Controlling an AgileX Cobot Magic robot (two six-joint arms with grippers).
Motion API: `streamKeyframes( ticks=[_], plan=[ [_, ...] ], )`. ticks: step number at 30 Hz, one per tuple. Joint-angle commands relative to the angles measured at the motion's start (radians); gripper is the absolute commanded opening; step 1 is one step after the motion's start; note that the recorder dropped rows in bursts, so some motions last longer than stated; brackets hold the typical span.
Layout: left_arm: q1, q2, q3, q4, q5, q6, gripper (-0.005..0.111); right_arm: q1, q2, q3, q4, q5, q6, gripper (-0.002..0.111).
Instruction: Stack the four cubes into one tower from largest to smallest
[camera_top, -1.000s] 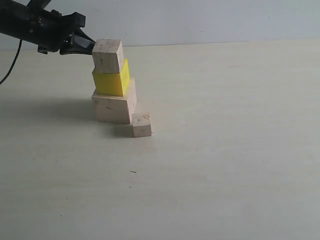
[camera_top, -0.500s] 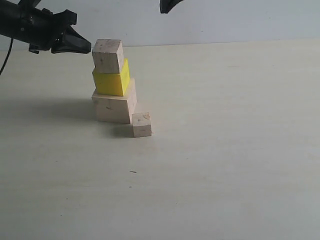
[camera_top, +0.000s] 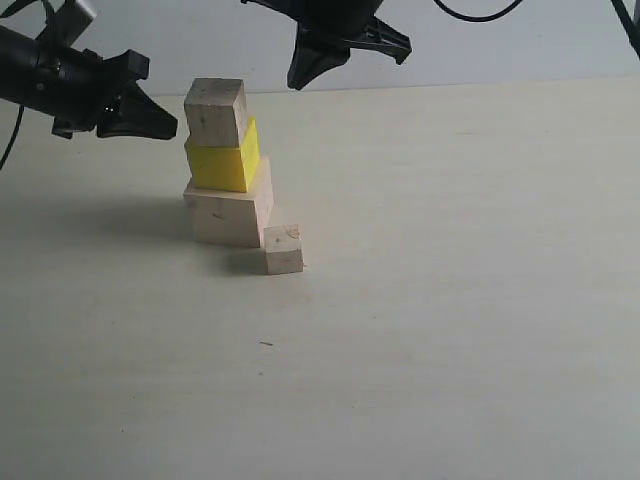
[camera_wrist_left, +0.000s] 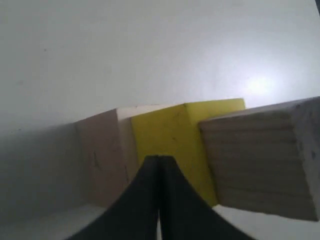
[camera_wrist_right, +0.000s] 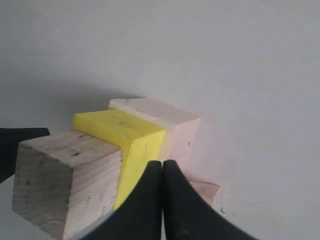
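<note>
A three-cube tower stands left of centre: large wood cube (camera_top: 230, 210) at the bottom, yellow cube (camera_top: 223, 160) on it, medium wood cube (camera_top: 215, 111) on top, sitting a little off-centre. The smallest wood cube (camera_top: 283, 249) rests on the table against the tower's front right corner. My left gripper (camera_top: 172, 127) hangs shut and empty just left of the tower, level with the join of the medium and yellow cubes. My right gripper (camera_top: 296, 82) is shut and empty, up behind and to the right of the tower's top. Both wrist views show the stack past closed fingertips (camera_wrist_left: 159, 161) (camera_wrist_right: 162, 165).
The pale table (camera_top: 450, 300) stretches right and forward of the tower. A small dark speck (camera_top: 265, 343) lies on it in front of the cubes. A light wall runs along the back edge.
The left gripper has drawn back to the left and slightly down, away from the medium cube. The right gripper has come down into view from the top, behind the tower.
</note>
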Motion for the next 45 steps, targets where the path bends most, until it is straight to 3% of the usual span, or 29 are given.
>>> streamKeyframes(
  ticks=[1,11,17,26,45],
  plan=[
    [0.028,-0.018,0.018,-0.007,-0.015,-0.001,0.000,-0.004,-0.002,-0.006,0.015,-0.004,-0.011,0.000],
    [0.029,-0.024,0.018,-0.003,-0.033,0.003,0.000,0.003,-0.122,0.283,0.032,-0.016,-0.067,0.000],
    [0.029,-0.024,0.018,-0.003,-0.026,0.003,0.000,0.018,-0.145,0.421,0.355,-0.164,-0.255,0.000],
    [0.029,-0.024,0.018,-0.003,-0.025,0.005,0.000,0.025,-0.145,0.432,0.375,-0.243,-0.278,0.000],
    [0.029,-0.024,0.018,-0.007,-0.025,0.005,0.000,0.025,-0.145,0.432,0.401,-0.230,-0.330,0.000]
  ],
)
